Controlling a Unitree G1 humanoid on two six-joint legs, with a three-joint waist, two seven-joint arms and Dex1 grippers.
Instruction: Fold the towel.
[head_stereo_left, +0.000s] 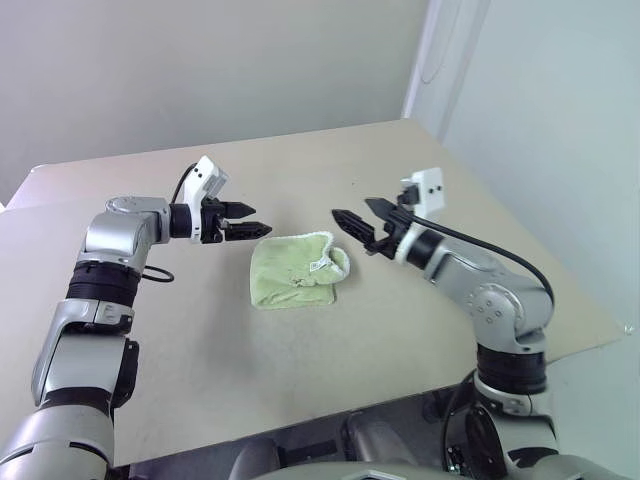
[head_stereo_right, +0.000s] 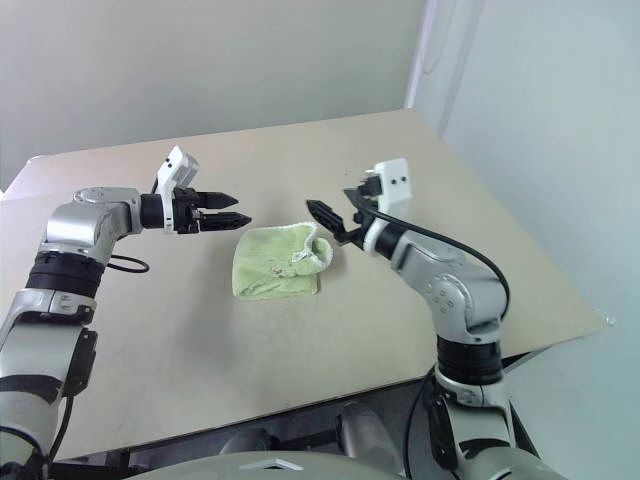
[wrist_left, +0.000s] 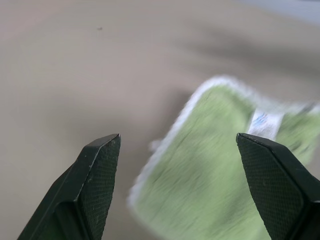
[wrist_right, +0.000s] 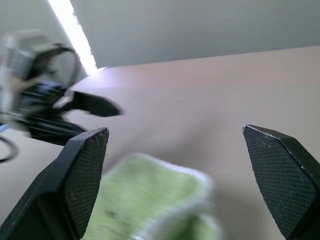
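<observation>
Left eye view: the towel (head_stereo_left: 297, 272) is being shown lying folded into a compact, roughly square pad near the middle of the worktop (head_stereo_left: 430, 165), between the two arms. Its pale lime-green terry pile is being set off by whitish stitched edging, and a small white tag (head_stereo_left: 318, 266) is being displayed on the upper layer, beside a corner that is curling up toward the right side.

The left gripper (head_stereo_left: 247, 222) is being held just off the towel's far left corner, raised clear of the cloth, with its jaws standing apart and empty. The right gripper (head_stereo_left: 358, 222) is being held just off the far right corner, also clear of the cloth, with its jaws spread wide and empty. In the left wrist view the towel's white-trimmed corner is being framed between the textured black fingertips (wrist_left: 102, 165).

Neither arm is being judged clearly nearer; the towel lies below and between both. No marked long axis is being shown by the folded pad. The fold is being judged largely complete, the curled right corner being the part most likely to need flattening.
</observation>
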